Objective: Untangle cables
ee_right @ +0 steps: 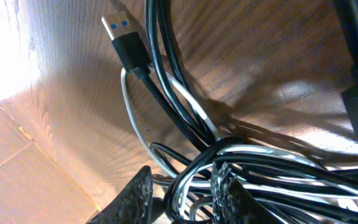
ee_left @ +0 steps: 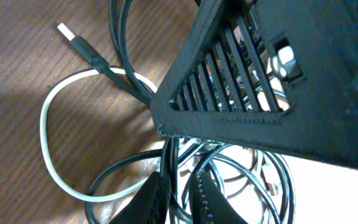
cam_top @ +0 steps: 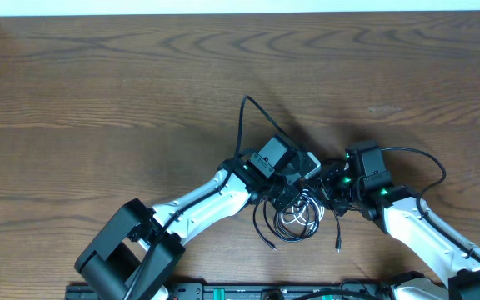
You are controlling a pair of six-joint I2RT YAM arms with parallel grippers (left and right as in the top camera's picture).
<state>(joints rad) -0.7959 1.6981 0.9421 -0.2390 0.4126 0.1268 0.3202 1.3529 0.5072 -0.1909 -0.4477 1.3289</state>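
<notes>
1. Cables (cam_top: 295, 222) sit in one tangled heap on the worktop (cam_top: 98, 100), toward the arms' side at the middle, right where your two arms meet.
2. Your left fingers (ee_left: 201, 202) stand narrow, with black strands running down between them; they look part open around the cables.
3. Your right fingers (ee_right: 224, 190) are part open around a thick bunch of black and white strands that crosses between them.
4. From the left wrist you see the white cable (ee_left: 43, 140) curving in an open loop on the wood, left of the fingers, its ends running in among the black coils.
5. A plug (ee_left: 73, 38) with a bare metal tip lies flat above that loop, its black lead crossing the white cable.
6. A ribbed black part (ee_left: 241, 81) fills the upper right of that view and hides the cables behind it.
7. From the right wrist you see a blue-tongued plug (ee_right: 124, 34) lying on the wood, well above the fingers, its lead running down into the bunch.
8. Overhead, one black end (cam_top: 338, 242) trails loose out of the heap toward the arms' bases, just right of the coils.
</notes>
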